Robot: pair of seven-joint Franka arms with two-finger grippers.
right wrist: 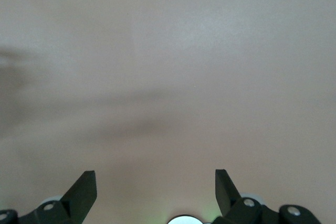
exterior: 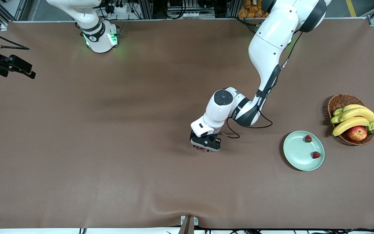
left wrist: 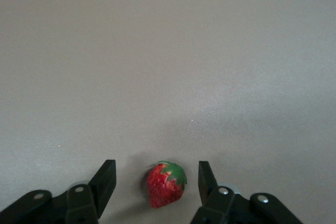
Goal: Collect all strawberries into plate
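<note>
left hand [exterior: 203,147]: lowered onto the brown surface [exterior: 109,146] near mid-table, at about 9 o'clock from the plate and well apart from it; its two fingers [left wrist: 107,179] stand either side of one strawberry with a gap showing on each side, spread and not yet pinching it.
third strawberry [left wrist: 166,184]: lies on the surface between the left hand's fingers, green cap on one end; in the front view only a speck of red shows under the hand.
plate [exterior: 295,152]: pale green, round, on the surface toward the left arm's end, at about 8 o'clock from the basket and just beside it.
strawberries in plate: two; one [exterior: 308,138] near the rim at about 1 o'clock of the plate, the other [exterior: 316,155] near the rim at about 4 o'clock.
basket [exterior: 338,102]: brown wicker, holding bananas [exterior: 354,117] and an apple [exterior: 357,133], the apple at about 5 o'clock within it.
right hand [right wrist: 156,192]: the right arm waits toward its own end of the table; its fingers [right wrist: 84,190] are spread wide with only bare surface between them, holding nothing.
</note>
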